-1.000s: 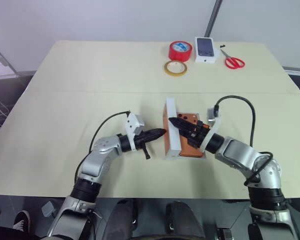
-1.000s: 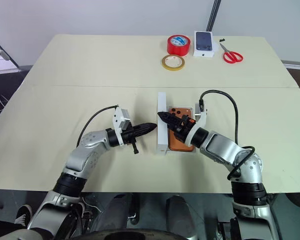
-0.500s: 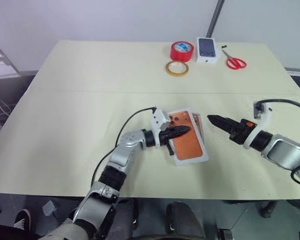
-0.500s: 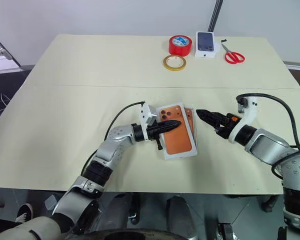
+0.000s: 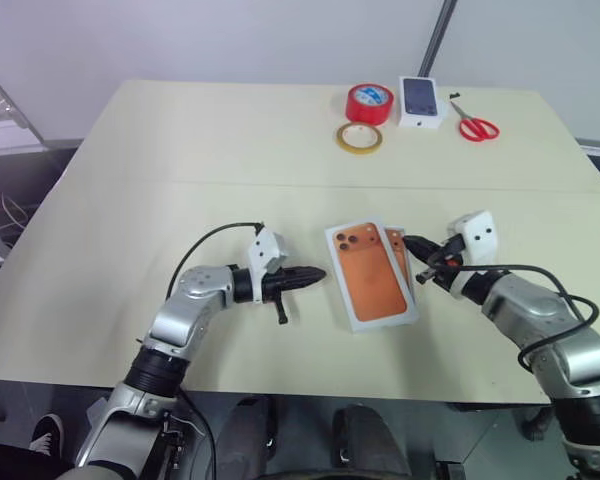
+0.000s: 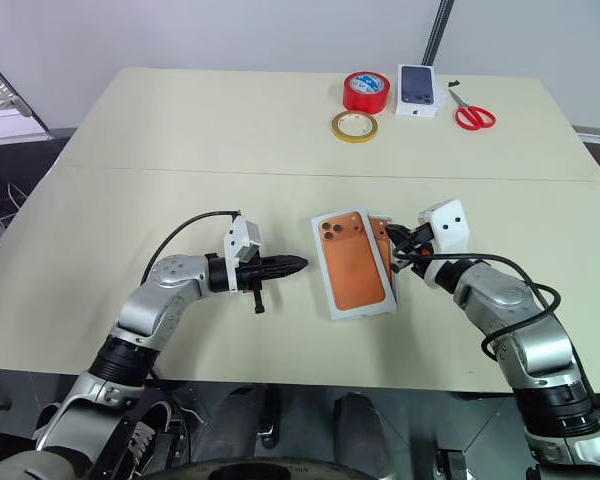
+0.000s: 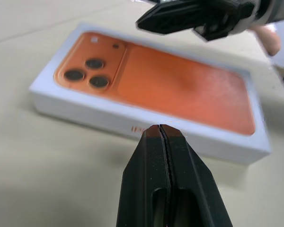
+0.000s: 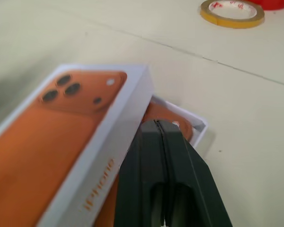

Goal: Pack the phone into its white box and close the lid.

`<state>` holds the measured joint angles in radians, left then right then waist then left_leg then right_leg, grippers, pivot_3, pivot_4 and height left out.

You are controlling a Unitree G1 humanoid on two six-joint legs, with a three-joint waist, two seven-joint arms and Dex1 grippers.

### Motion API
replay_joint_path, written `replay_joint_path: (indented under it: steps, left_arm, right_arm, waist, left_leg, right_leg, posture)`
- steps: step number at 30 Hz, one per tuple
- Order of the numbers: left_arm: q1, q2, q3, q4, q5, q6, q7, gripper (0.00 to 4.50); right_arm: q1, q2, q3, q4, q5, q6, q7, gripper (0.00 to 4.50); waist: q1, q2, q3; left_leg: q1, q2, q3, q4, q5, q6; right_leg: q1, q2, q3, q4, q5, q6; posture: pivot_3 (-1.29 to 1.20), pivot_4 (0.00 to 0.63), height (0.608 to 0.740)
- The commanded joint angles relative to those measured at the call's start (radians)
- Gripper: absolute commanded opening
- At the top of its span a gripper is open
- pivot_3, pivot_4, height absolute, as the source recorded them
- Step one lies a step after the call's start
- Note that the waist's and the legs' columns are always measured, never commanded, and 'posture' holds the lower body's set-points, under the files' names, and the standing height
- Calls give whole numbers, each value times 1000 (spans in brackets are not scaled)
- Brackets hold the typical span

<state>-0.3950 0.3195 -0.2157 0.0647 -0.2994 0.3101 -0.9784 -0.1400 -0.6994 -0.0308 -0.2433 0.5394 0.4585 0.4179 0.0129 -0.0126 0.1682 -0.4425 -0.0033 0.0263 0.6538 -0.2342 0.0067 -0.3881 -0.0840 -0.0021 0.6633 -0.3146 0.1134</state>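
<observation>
The lid point(image 8: 80, 156) side reads what looks like "iPhone".

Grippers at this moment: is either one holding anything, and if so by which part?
Nothing is held. The left gripper is shut, short of the lid; the right gripper is shut at the lid's far side.

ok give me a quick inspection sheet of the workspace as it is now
surface: beige table, seam across the middle
job's things: lid, orange print up, lies askew over the white box; phone peeks out inside; not closed
clutter: red tape roll, yellow tape ring, small phone-printed box, red scissors, all at far edge
grippers: left pincer shut, apart from lid; right pincer shut at lid's right edge
cables: black cable at left wrist, another on right forearm
surroundings: pale wall
</observation>
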Motion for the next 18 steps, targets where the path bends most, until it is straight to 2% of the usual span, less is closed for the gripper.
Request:
replay_joint_path:
  steps: [1, 14, 18]
  left_arm:
    - [-8, -46, 1, 60, 20, -62, 38, 0]
    - [-165, -253, -10, 278, 78, -168, 134, 0]
    - [-181, -274, -19, 303, 96, -180, 141, 0]
  right_arm:
    - [-11, 14, -4, -15, -46, -30, 40, 32]
    - [-4, 58, -40, -19, -114, -11, 64, 32]
    - [3, 72, -49, -11, -152, -16, 61, 32]
  waist:
    - [0, 0, 0]
    - [1, 0, 0]
    - [0, 0, 0]
  left_leg:
    - [0, 0, 0, 0, 0, 0]
    - [0, 0, 0, 1, 0, 0]
    - [0, 0, 0, 1, 0, 0]
  right_leg:
    - [0, 0, 0, 0, 0, 0]
    - [0, 0, -1, 1, 0, 0]
    - [0, 0, 0, 1, 0, 0]
  posture:
    - [0, 150, 728]
    - [0, 150, 728]
    - [0, 150, 728]
